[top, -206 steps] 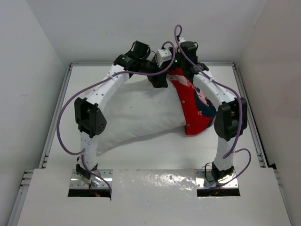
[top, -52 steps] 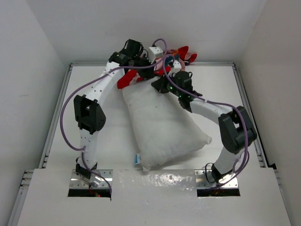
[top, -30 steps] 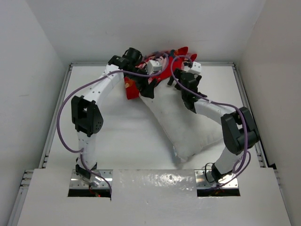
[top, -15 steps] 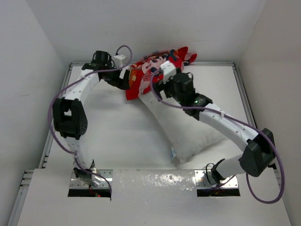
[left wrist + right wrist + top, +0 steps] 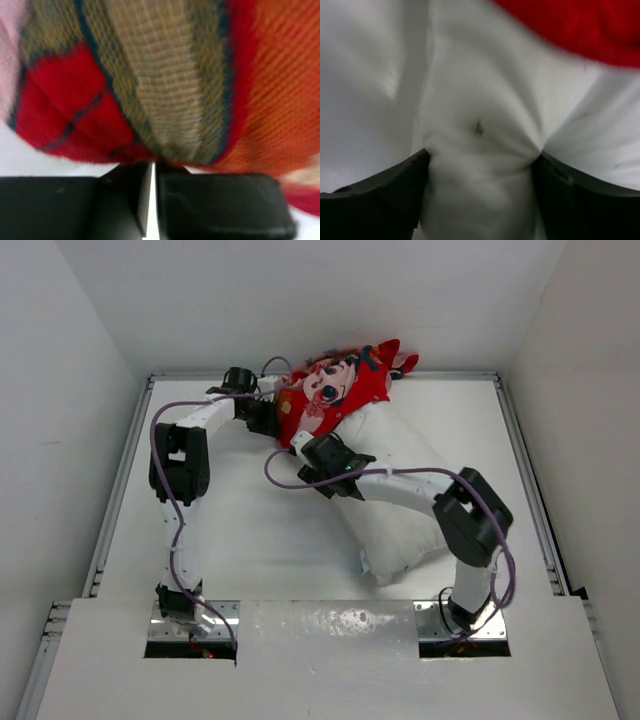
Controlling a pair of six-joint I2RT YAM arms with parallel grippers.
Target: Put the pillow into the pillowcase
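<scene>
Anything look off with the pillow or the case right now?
Yes. The pillowcase is bunched over only the far end of the pillow, crumpled up at the far edge of the table, and the pillow lies skewed diagonally. The right end effector pinches a fold of pillow.

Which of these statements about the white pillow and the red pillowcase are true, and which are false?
1. The red doll-printed fabric pillowcase covers only the far end of the large plump white pillow. True.
2. The right fingers pinch a bunch of the pillow's white fabric. True.
3. The left fingers hang open, holding nothing. False: they are closed on the pillowcase's edge.
4. The pillowcase lies beside the arm bases. False: it lies at the far edge of the white table.
</scene>
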